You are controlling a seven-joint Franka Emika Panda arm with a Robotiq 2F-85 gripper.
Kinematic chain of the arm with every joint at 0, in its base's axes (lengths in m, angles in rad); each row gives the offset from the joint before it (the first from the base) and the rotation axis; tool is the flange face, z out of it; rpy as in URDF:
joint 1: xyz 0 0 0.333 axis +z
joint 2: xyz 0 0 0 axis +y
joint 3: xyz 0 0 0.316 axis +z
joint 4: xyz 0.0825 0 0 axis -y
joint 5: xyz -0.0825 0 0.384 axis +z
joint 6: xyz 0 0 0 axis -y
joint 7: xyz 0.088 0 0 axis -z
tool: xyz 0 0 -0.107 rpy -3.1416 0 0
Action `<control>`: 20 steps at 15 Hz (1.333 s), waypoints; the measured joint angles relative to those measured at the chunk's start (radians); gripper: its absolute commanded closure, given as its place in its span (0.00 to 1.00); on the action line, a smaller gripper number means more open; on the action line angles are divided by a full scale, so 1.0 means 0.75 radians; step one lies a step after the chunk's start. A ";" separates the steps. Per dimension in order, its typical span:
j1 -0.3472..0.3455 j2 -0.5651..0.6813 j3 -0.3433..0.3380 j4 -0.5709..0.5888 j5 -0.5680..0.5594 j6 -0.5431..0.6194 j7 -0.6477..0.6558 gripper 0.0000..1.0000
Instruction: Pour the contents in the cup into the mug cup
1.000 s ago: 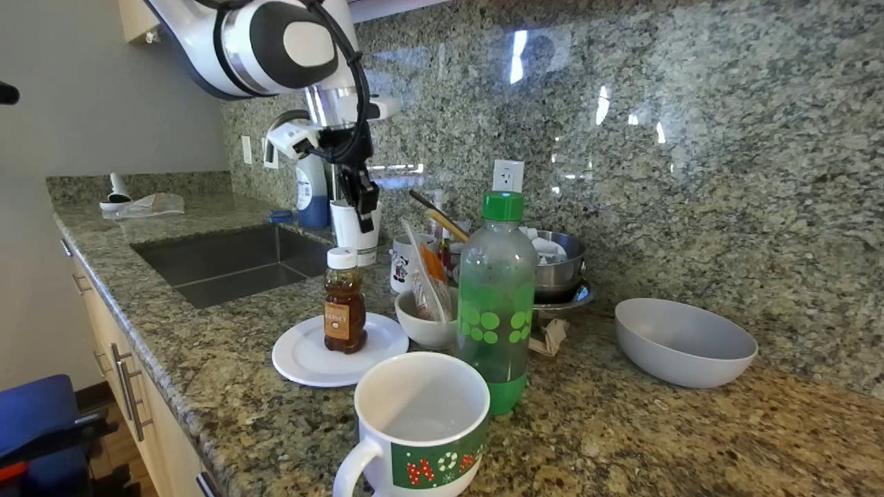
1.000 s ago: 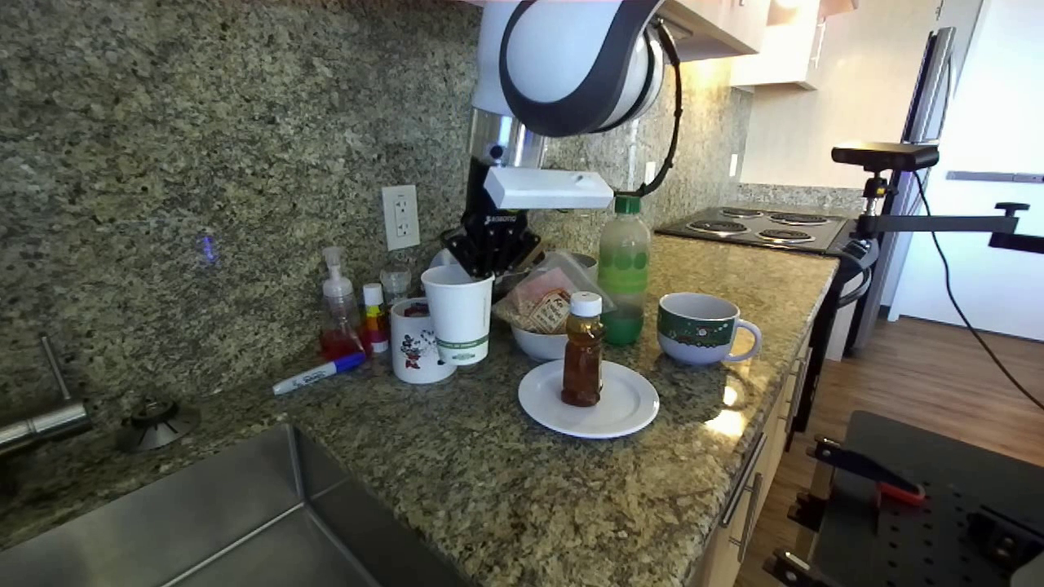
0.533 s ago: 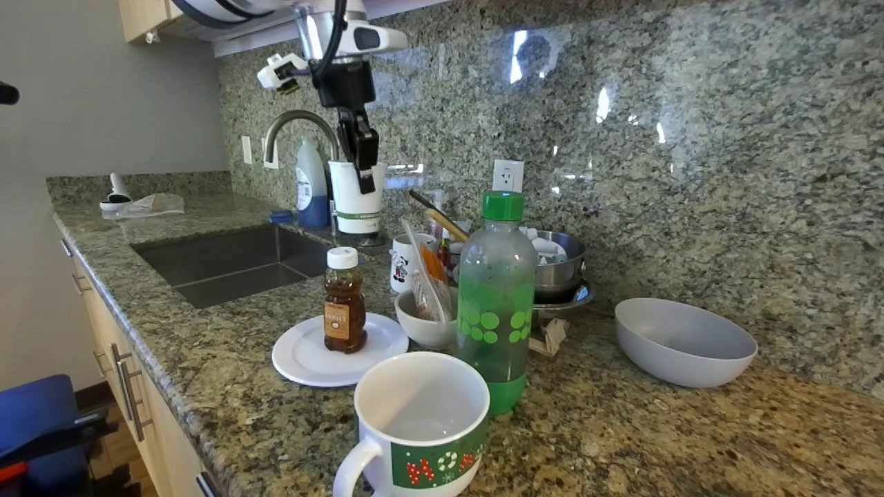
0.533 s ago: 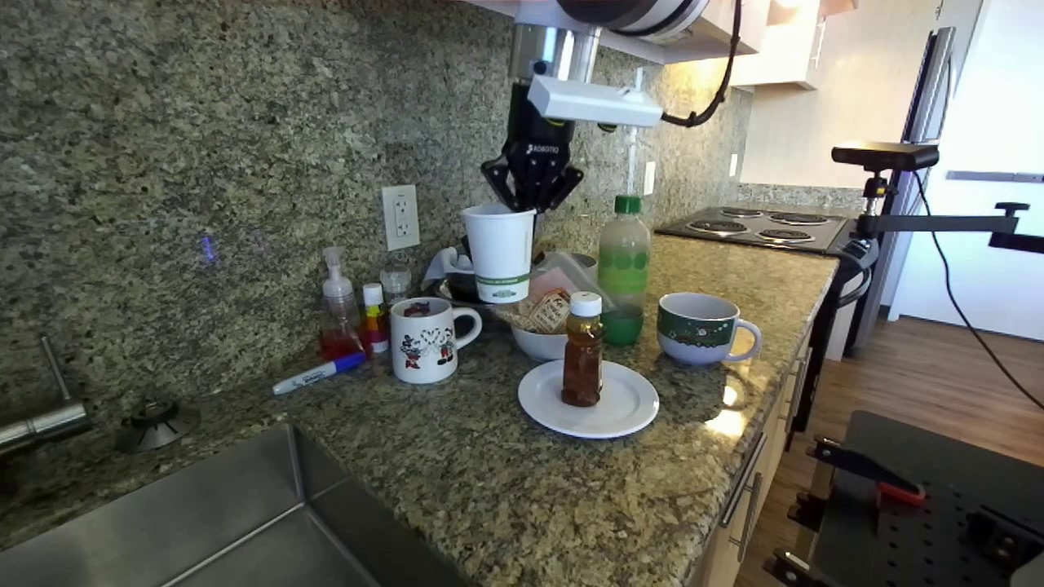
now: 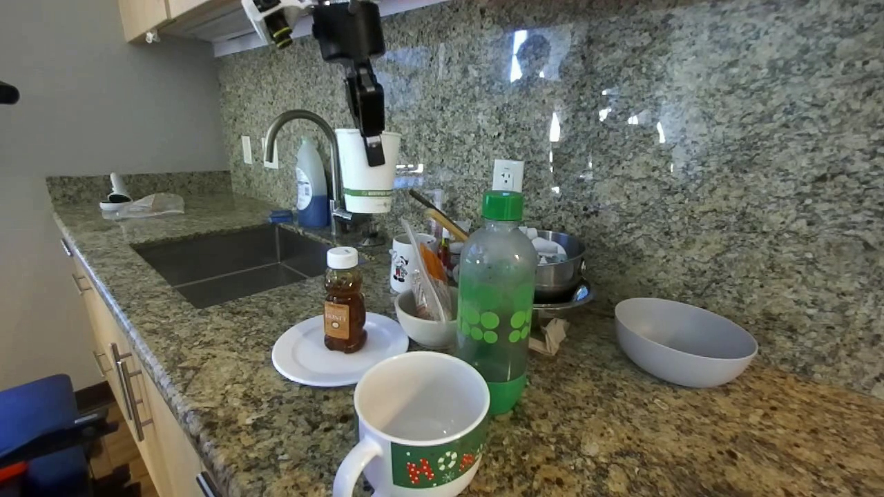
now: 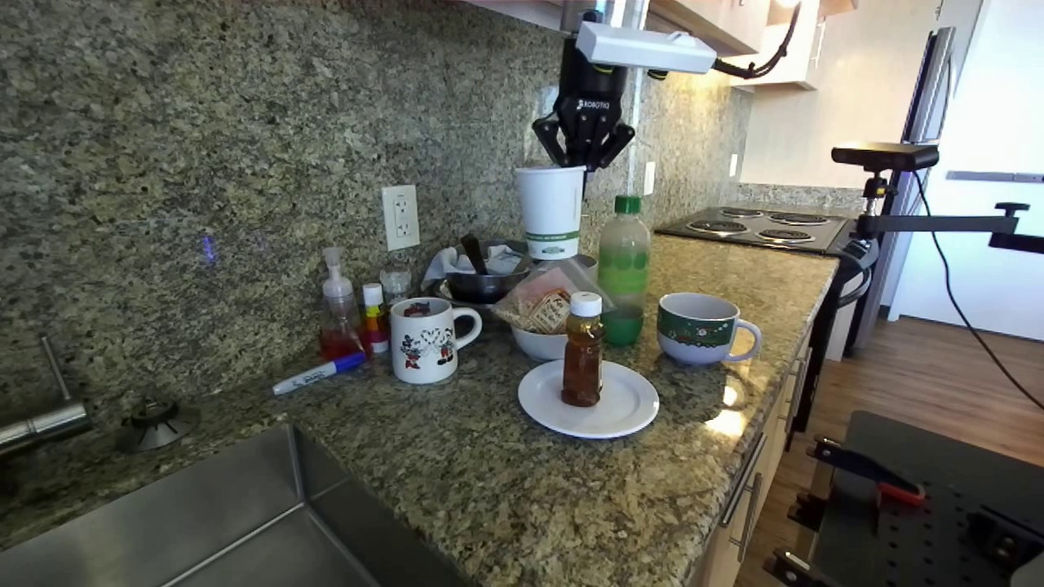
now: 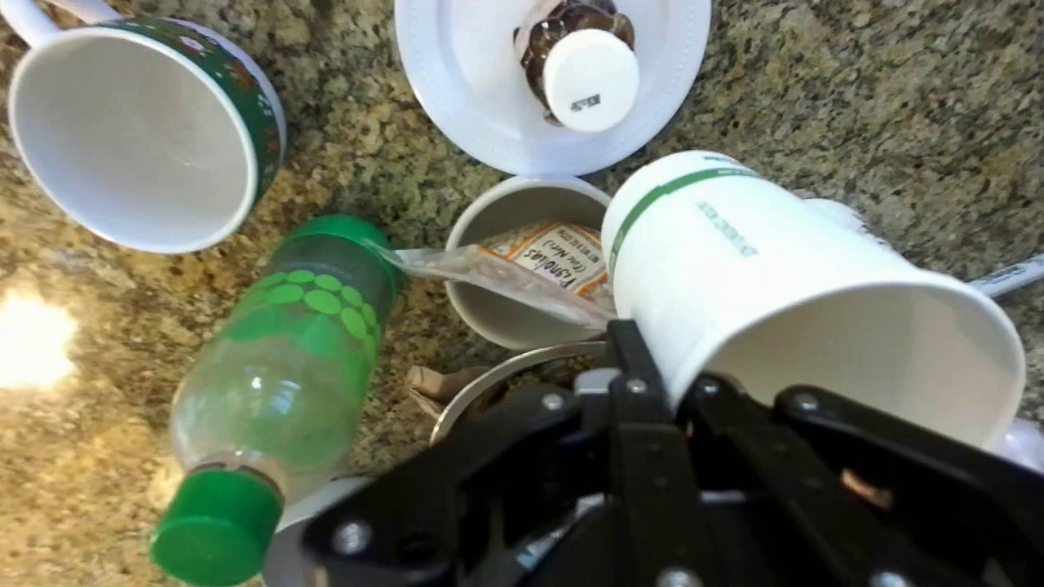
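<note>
Jaws pinch the cup [image 6: 550, 214] upright, mouth skyward.

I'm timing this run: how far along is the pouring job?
Looks done: the pick-up. The hand has the green-banded white paper cup pinched at its rim, clear of the granite counter. Current step: that cup is held roughly upright, not yet over the green-patterned white ceramic mug. Left: bringing it above the mug and tipping it. The mug's visible inside looks bare; the cup's contents don't show.
</note>
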 measured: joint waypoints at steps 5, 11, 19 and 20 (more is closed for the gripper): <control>-0.134 -0.110 -0.005 -0.118 -0.022 -0.024 0.070 0.97; -0.315 -0.288 -0.024 -0.284 -0.074 -0.024 0.081 0.97; -0.326 -0.355 0.029 -0.344 -0.080 -0.018 0.082 0.97; -0.326 -0.355 0.028 -0.345 -0.080 -0.018 0.082 0.97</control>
